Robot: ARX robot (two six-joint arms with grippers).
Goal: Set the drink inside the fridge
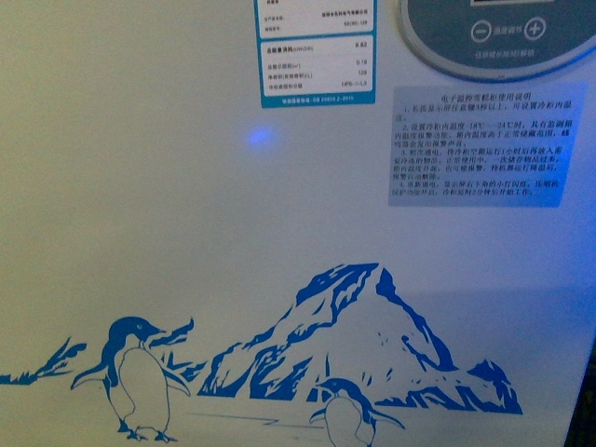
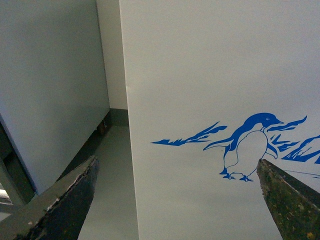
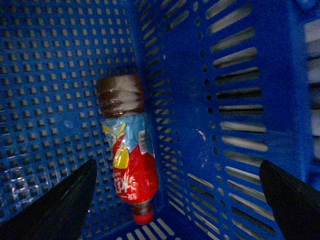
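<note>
The drink, a clear bottle of amber liquid with a red cap and a red, blue and yellow label, lies on its side on the floor of a blue perforated plastic basket, against its slotted wall. My right gripper is open above it, the bottle lying between the fingers nearer one of them, untouched. The fridge's white front with blue penguin-and-mountain art fills the front view, its oval grey control panel at the top. My left gripper is open and empty facing the fridge front.
A grey cabinet side stands beside the fridge with a narrow gap of grey floor between them. Printed stickers and a text label are on the fridge front. The basket walls are close to the bottle on one side and at its cap end.
</note>
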